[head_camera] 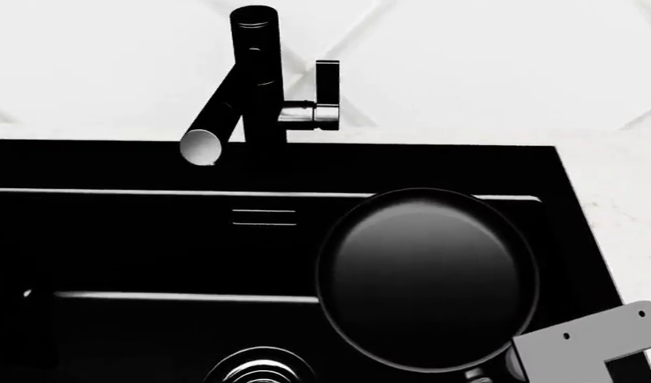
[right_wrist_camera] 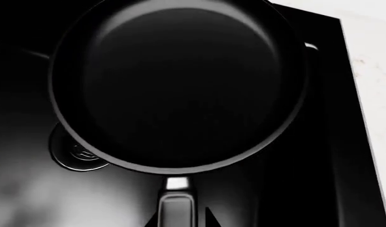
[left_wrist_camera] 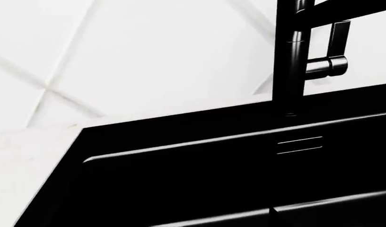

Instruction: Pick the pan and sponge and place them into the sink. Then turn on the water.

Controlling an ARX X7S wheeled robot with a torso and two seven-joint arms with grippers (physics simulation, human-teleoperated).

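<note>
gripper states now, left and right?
Left: not in view.
Right: on the pan handle; fingers mostly out of frame, so cannot tell if shut.

— Any lettering, brand mark or number you can read anywhere?

— None. The pan (head_camera: pixel 427 275) is plain glossy black inside, with no stamp visible. The sink (head_camera: pixel 112 163) carries only its slotted overflow, which is no writing.

— The faucet (head_camera: pixel 256 72), or its lever (head_camera: pixel 323 96)?

— Bare black and chrome, unmarked. The drain (right_wrist_camera: pixel 79 153) in the right wrist view shows a faint embossed shape at its centre, but it is too small and blurred to read.
</note>
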